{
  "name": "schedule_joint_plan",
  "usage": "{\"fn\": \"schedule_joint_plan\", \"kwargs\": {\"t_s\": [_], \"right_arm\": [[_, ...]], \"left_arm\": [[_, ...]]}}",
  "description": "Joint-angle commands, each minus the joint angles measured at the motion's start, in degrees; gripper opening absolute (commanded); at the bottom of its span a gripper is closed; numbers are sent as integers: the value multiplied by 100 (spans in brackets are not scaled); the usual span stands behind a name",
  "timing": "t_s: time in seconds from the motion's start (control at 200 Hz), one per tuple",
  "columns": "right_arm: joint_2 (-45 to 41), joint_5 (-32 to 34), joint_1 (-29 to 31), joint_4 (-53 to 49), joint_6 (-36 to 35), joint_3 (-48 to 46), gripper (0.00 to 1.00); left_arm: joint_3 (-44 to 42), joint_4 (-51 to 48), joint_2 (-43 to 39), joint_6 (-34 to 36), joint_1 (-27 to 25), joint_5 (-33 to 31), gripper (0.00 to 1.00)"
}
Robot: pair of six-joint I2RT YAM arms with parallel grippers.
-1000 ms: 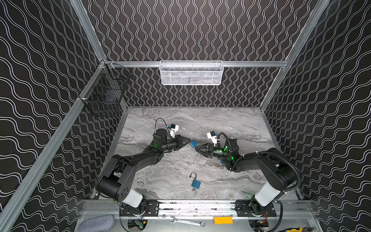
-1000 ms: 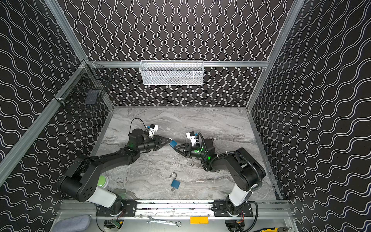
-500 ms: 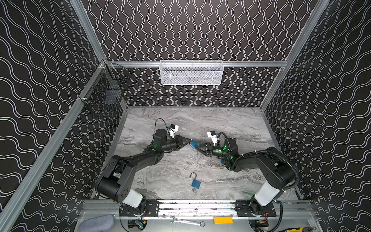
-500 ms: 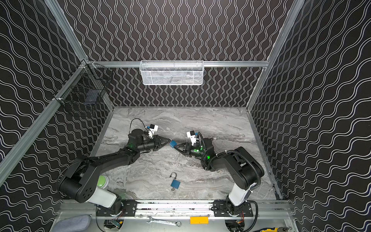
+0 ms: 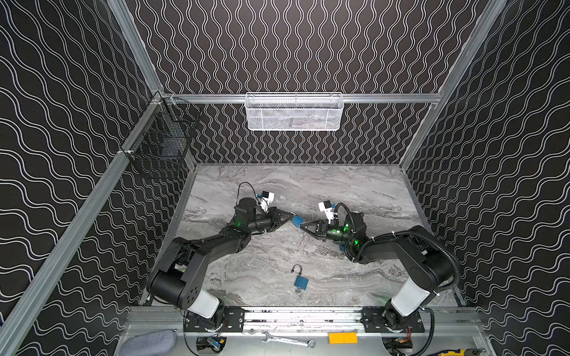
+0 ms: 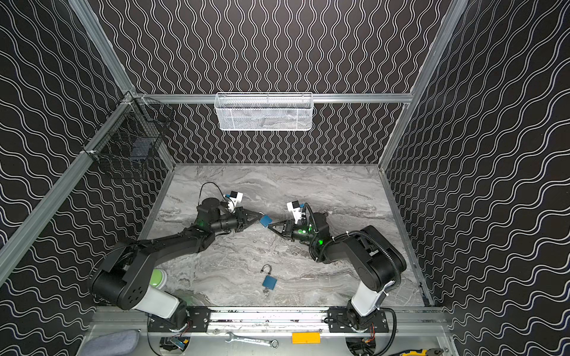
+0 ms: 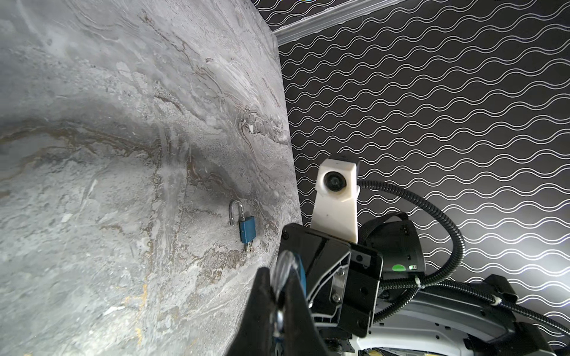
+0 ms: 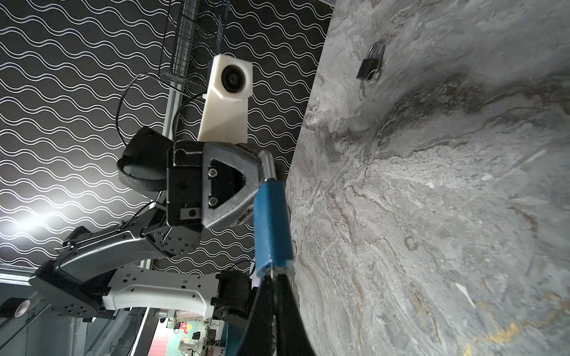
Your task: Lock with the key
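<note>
A blue padlock (image 5: 297,220) (image 6: 265,220) hangs just above the marble table between my two grippers. My left gripper (image 5: 291,215) (image 7: 279,279) is shut on its steel shackle (image 7: 285,265) (image 8: 266,165). In the right wrist view the padlock body (image 8: 271,225) stands on end right ahead of my right gripper (image 8: 273,279) (image 5: 303,225). That gripper is shut on the key (image 8: 271,272), a thin metal edge sticking out of the padlock's underside. Most of the key is hidden by the fingers.
A second blue padlock (image 5: 300,281) (image 7: 246,228) (image 8: 368,66) with a key lies flat on the table (image 5: 354,191) near the front. A white mesh basket (image 5: 294,112) hangs on the back wall, a black wire basket (image 5: 160,145) on the left. A wrench (image 5: 288,340) lies on the front rail.
My right gripper has moved in slightly toward the held padlock and gone from open to shut at its underside. The left gripper and padlock have stayed put.
</note>
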Motion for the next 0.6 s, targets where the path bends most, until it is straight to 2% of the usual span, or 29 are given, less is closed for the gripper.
{"fn": "schedule_joint_plan", "kwargs": {"t_s": [0.0,0.355,0.596], "right_arm": [[9,89,11,235,67,2,0],[-88,234,6,21,-95,-184,0],[-83,234,6,258,34,-364,0]], "left_arm": [[-2,280,-31,80,12,-99,0],[-201,1350,224,-485,195,-485,0],[-80,1775,555,-661,257,-373,0]]}}
